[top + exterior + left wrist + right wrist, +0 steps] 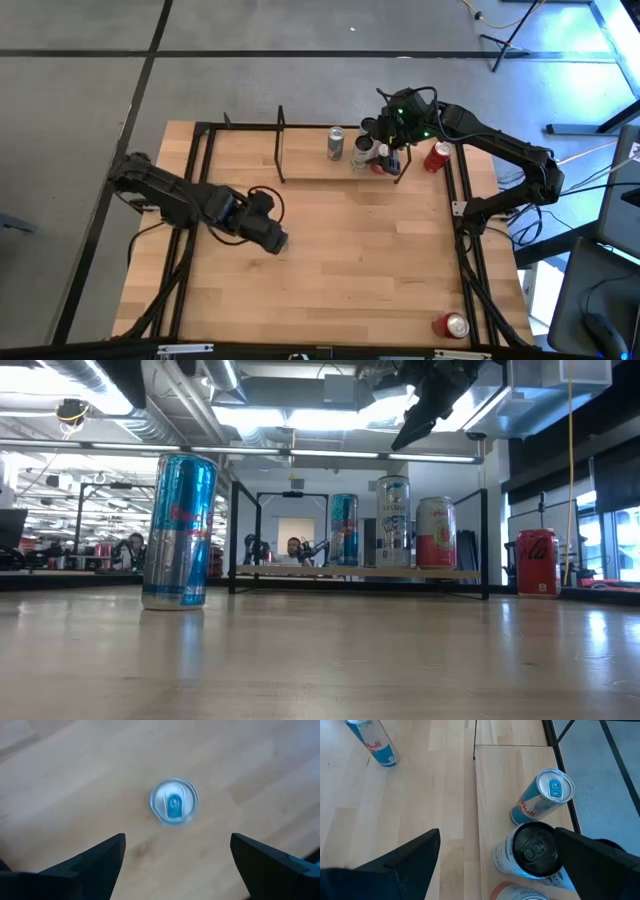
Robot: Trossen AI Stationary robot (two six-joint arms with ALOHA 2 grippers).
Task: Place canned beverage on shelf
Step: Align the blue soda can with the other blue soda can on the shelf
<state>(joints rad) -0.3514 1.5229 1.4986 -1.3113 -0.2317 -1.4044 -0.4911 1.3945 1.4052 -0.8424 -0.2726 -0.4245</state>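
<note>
A tall blue-and-silver can (180, 530) stands upright on the tabletop; the left wrist view shows its top (174, 802). My left gripper (177, 837) hovers open above it, over the table's left middle (272, 237), touching nothing. The shelf (310, 168) stands at the far middle and holds four upright cans: a blue one (343, 530), two white ones (393, 523) and a pink one (436, 533). My right gripper (496, 834) is open and empty above the shelf's right end (388, 128), over the white cans (532, 852).
A red can (437, 157) stands on the table just right of the shelf, and another red can (452, 325) stands near the front right corner. Black rails (200, 180) run along the tabletop's left and right sides. People sit in the room behind.
</note>
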